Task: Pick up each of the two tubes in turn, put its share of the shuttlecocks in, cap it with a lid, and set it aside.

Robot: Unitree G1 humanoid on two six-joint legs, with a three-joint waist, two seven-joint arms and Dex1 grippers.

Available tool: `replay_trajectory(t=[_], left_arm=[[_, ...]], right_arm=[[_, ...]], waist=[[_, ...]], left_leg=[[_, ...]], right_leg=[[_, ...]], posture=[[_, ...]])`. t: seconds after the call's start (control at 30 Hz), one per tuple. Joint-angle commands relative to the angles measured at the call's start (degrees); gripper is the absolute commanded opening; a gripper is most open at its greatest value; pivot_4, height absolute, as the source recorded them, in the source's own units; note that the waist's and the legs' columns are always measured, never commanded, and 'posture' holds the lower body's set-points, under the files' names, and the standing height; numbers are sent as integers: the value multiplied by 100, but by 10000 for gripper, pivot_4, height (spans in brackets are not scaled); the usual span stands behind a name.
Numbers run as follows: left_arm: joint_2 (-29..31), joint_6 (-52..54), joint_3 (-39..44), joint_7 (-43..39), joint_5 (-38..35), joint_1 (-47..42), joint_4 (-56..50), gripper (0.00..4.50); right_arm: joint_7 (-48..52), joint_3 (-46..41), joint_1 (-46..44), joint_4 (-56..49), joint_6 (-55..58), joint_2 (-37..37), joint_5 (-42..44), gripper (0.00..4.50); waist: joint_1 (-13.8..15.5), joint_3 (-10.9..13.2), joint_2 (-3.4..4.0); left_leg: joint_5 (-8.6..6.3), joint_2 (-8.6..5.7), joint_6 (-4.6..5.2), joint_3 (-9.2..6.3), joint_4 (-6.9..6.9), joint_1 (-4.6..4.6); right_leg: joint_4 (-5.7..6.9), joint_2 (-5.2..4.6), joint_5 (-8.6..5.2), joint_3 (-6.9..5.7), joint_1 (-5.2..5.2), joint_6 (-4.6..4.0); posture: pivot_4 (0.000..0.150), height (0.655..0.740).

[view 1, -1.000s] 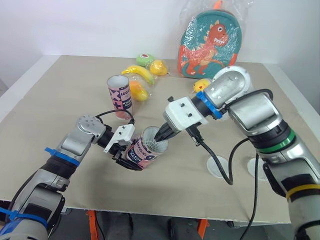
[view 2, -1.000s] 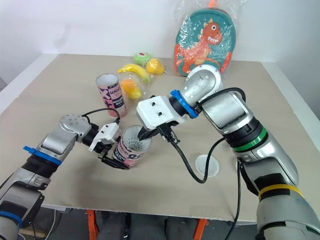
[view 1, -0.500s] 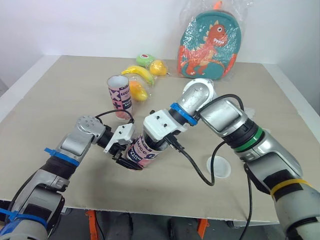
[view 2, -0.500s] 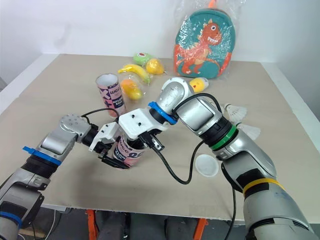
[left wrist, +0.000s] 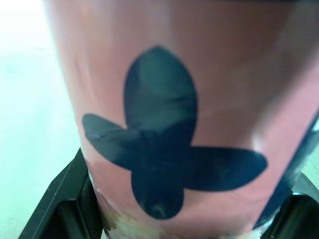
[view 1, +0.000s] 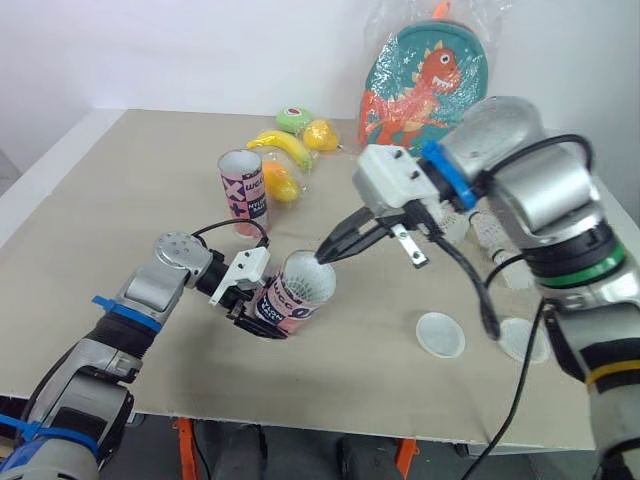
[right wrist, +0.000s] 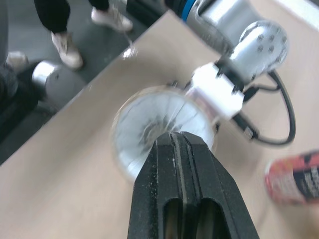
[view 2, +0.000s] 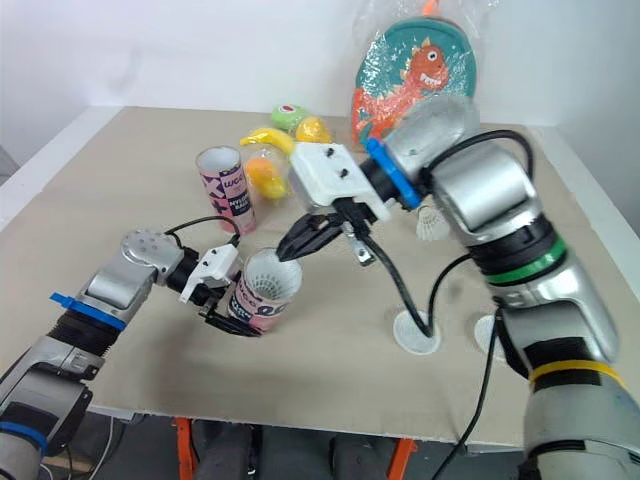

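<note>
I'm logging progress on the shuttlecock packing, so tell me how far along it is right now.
Nothing is finished. The left hand holds the first tube tilted, with white feathers at its mouth; the shut right hand hovers just above. Left: loose shuttlecocks to load, both lids unused, the second tube standing open.
</note>
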Motion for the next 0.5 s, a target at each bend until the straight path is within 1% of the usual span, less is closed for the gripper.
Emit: replay_trajectory(t=[0.03, 0.17, 0.23, 0.27, 0.3, 0.37, 0.4, 0.43, 0.47, 0.5], left_arm=[[-111, -109, 134, 146, -1, -57, 9, 34017], [-386, -167, 430, 397, -297, 4, -234, 34017], [-635, 226, 640, 535, -751, 49, -604, 34017], [-777, 341, 731, 651, -917, 66, -767, 34017], [-891, 446, 783, 768, -1022, 77, -887, 34017], [-1017, 565, 756, 854, -1089, 117, -1009, 34017], [-1087, 545, 715, 899, -1058, 154, -1006, 34017], [-1220, 528, 682, 996, -1039, 205, -900, 34017], [-1326, 565, 660, 1055, -1050, 246, -795, 34017], [-1445, 569, 638, 1092, -1056, 290, -654, 34017]], right_arm=[[124, -677, 224, -352, 14, -415, 80, 205], [-201, -1499, 1037, -675, 112, -1052, 190, 205], [-417, -1977, 1711, -800, 372, -1437, 255, 205], [-556, -2171, 2091, -847, 437, -1584, 220, 3167], [-647, -2320, 2462, -904, 491, -1710, 196, 5133], [-726, -2543, 3194, -1064, 495, -1872, 189, 11130], [-798, -2620, 3495, -1130, 531, -1893, 213, 16494], [-898, -2628, 3833, -1133, 521, -1904, 139, 20666], [-946, -2599, 4088, -1112, 471, -1934, 40, 27731], [-976, -2539, 4334, -1040, 360, -1969, -110, 30420]], waist=[[12, 1, 1], [77, 2, -2], [85, 5, -3], [82, 5, -3], [76, 5, -3], [93, 5, -5], [84, 5, -1], [46, -1, 14], [37, 0, 16], [14, 5, 29]], left_leg=[[0, 0, 0, -1, 0, -2], [0, -6, 0, 2, 2, -17], [-1, -10, 0, -1, 0, -26], [-3, -11, 1, -1, -3, -31], [-3, -11, 1, -1, -2, -31], [-5, -15, 3, -9, -4, -31], [-8, -14, 5, -11, 0, -31], [-8, -16, 5, -9, 0, -31], [-8, -18, 6, -5, -1, -23], [-8, -18, 6, -4, 1, -22]], right_leg=[[0, 0, 0, -1, 0, 0], [-3, -6, 0, 4, -14, 7], [-8, -8, -4, 4, -16, 12], [-8, -8, -6, 5, -18, 14], [-8, -8, -7, 6, -19, 15], [-6, -8, -14, -1, -13, 15], [-7, -7, -15, -2, -10, 15], [-6, -6, -15, 2, -13, 16], [-4, -5, -15, 10, -10, 16], [-2, -5, -15, 11, -10, 16]], posture=[[1500, 7302], [1500, 7302], [1500, 7302], [1500, 7302], [1500, 7302], [1500, 7302], [1500, 7302], [1500, 7302], [1500, 7302], [1500, 7302]])
